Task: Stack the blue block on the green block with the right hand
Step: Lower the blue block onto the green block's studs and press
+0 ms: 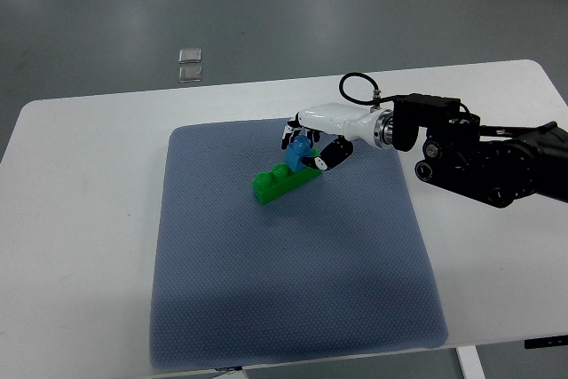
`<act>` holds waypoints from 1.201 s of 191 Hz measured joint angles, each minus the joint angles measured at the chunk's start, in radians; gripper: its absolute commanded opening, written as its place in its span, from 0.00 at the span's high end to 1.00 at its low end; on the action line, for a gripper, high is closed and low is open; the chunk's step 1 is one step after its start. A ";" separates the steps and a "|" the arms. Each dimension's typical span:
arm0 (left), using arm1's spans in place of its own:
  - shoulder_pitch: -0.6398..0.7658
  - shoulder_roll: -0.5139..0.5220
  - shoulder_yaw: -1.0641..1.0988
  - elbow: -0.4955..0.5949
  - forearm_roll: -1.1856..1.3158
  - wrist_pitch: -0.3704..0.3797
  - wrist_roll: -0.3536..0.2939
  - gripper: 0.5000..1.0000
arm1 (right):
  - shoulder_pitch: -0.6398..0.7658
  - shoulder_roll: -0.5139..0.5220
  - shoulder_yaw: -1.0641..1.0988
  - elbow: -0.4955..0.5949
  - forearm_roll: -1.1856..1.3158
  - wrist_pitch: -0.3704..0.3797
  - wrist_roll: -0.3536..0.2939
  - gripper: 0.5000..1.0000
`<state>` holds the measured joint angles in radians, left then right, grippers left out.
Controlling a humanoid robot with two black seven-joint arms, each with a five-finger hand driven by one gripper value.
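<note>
A white table [80,219] fills most of the view, its far edge running from the left up toward the rounded far-right corner. Bare white margin shows to the left of the mat [293,290], along the far side, and more widely on the right. Beyond the far edge lies grey floor [266,6], with two small clear squares [190,63] on it, well apart from everything on the table.

The mat is blue-grey and roughly square, reaching almost to the near edge of the table. Its left half and whole near part are bare, leaving plenty of open room there. Nothing else stands near the blocks.

The green block [282,182] lies on the far middle of the mat, a long studded brick set at an angle, its left end nearer and its right end farther. The blue block [302,148] is small and light blue, sitting at the green block's far-right end; it looks slightly tilted, and whether it is fully seated on the studs cannot be told.

The right hand [306,146] comes in from the right edge on a black arm [488,161] with a white wrist and a looped black cable. Its dark-tipped fingers [318,161] curl around the blue block, grasping it from above and from both sides.
</note>
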<state>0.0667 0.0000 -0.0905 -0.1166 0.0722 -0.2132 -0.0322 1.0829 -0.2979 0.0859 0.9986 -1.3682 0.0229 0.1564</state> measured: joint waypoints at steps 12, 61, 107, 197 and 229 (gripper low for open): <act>0.000 0.000 0.000 0.000 0.000 0.000 0.000 0.00 | 0.000 0.001 0.000 0.000 0.000 0.000 0.000 0.97; 0.000 0.000 0.000 0.000 0.000 0.000 0.000 0.00 | 0.000 0.001 -0.002 -0.005 -0.006 0.000 0.001 0.97; 0.000 0.000 0.000 0.000 0.000 0.000 0.000 0.00 | 0.008 0.000 -0.010 -0.008 -0.020 0.003 0.003 0.97; -0.001 0.000 0.000 0.000 0.000 0.000 0.000 0.00 | 0.013 0.035 -0.038 -0.040 -0.079 0.003 0.004 0.97; 0.000 0.000 0.000 0.000 0.000 0.000 0.000 0.00 | 0.019 0.042 -0.038 -0.046 -0.090 0.003 0.005 0.97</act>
<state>0.0666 0.0000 -0.0905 -0.1166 0.0722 -0.2132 -0.0322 1.1015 -0.2562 0.0475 0.9524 -1.4581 0.0259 0.1610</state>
